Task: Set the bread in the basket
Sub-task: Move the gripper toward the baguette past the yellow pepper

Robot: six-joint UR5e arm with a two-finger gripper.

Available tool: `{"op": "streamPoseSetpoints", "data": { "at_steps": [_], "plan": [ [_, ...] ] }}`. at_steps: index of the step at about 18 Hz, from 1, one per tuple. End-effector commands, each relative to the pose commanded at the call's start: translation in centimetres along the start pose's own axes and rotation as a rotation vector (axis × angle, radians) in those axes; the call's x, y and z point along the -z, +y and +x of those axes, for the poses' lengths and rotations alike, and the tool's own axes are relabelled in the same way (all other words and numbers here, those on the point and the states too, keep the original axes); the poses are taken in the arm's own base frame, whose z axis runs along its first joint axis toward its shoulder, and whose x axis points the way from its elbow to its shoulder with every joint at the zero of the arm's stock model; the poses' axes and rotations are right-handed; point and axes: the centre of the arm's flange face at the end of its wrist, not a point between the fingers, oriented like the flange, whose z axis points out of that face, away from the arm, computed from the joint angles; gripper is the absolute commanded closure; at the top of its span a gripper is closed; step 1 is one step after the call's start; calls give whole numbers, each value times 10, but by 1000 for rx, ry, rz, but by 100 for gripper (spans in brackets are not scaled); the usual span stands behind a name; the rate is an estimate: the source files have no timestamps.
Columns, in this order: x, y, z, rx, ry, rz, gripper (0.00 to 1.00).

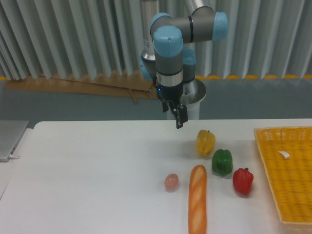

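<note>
**Gripper hangs above the table, baguette untouched**

The gripper (178,117) hangs from the grey-and-blue arm (168,53) above the far part of the white table (87,180), well beyond the baguette (197,199) and a little to its left. Its dark fingers overlap in this view, so I cannot tell whether they are parted or closed; nothing is visibly between them.

The baguette lies flat on the table, pointing roughly toward the camera, its near end reaching the bottom edge of the view. Just left of its far end sits a small pinkish egg-shaped ball (171,182). Just right of that far end stands a green pepper (222,162), with a yellow pepper (205,143) beyond it and a red pepper (243,181) to its right.

Well apart to the right of the baguette lies the yellow woven basket (273,195), cut off by the picture's edge, with a small white tag (284,154) inside.
</note>
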Motion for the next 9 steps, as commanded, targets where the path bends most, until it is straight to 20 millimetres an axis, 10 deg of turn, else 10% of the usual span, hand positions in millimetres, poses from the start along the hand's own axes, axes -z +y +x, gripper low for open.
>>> {"op": "streamPoseSetpoints", "data": {
  "at_steps": [9],
  "plan": [
    [-20, 21, -39, 32, -36, -3, 0]
  ]
}}
